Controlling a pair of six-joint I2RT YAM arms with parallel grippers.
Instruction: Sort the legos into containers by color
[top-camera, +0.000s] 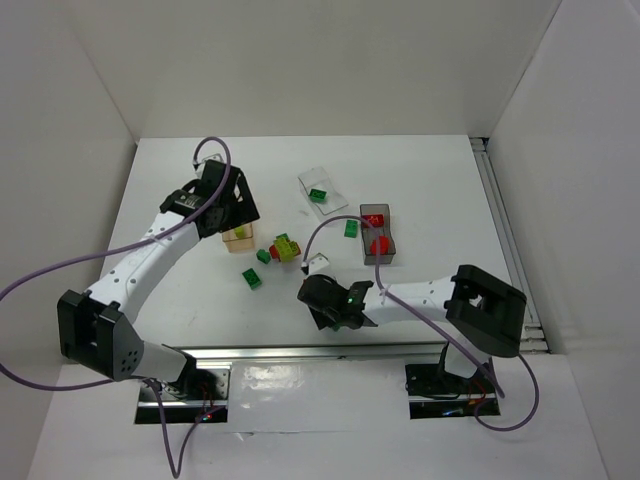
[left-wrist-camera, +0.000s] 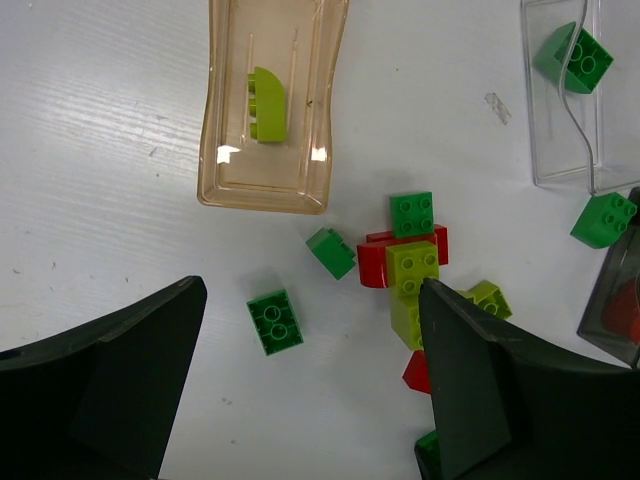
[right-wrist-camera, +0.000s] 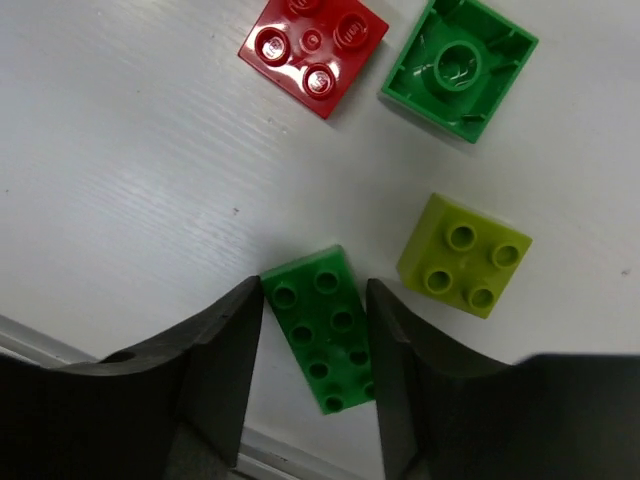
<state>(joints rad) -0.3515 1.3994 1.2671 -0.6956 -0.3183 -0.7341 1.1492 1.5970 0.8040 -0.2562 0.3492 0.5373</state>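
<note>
One green brick (right-wrist-camera: 322, 345), eight studs in two rows, lies on the white table (right-wrist-camera: 130, 180) near its front edge. Its long axis runs along the right gripper (right-wrist-camera: 314, 300) fingers, which seem to press both long sides. There is bare table to the left and a lime brick (right-wrist-camera: 464, 256) just right. The left gripper (left-wrist-camera: 310, 340) hangs wide open near the amber bin (left-wrist-camera: 265, 195).

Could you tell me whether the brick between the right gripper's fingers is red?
No, the right gripper has a green brick between its fingers, while the red brick lies apart from it.
</note>
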